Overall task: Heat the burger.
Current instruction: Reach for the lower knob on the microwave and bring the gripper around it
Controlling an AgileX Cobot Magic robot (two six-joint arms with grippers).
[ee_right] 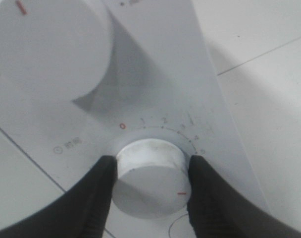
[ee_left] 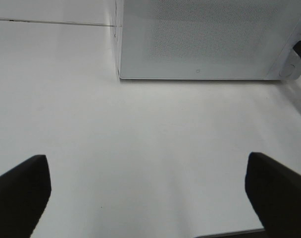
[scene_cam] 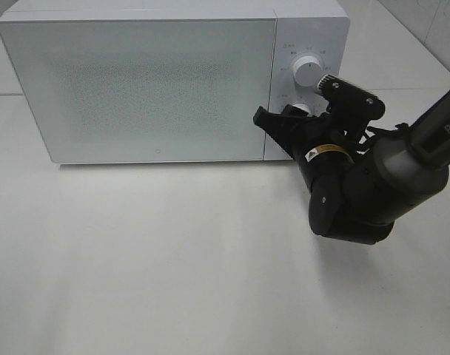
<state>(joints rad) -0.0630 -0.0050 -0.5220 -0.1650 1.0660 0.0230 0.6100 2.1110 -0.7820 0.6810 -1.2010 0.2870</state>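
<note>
Grips the lower knob point(ee_right: 149, 191) on the control panel of the white microwave point(scene_cam: 136, 89) with the right tool point(ee_right: 150, 171), one black finger point(ee_right: 98, 193) pressed against each side, the red mark on the knob face turned away from the red 0 of the printed scale. Holds the left tool point(ee_left: 148, 173) wide open and empty above the white table point(ee_left: 140, 129), facing the microwave door point(scene_cam: 136, 111) from well back. Cannot tell where the burger is: not seen in any view, with the door shut and frosted.
</note>
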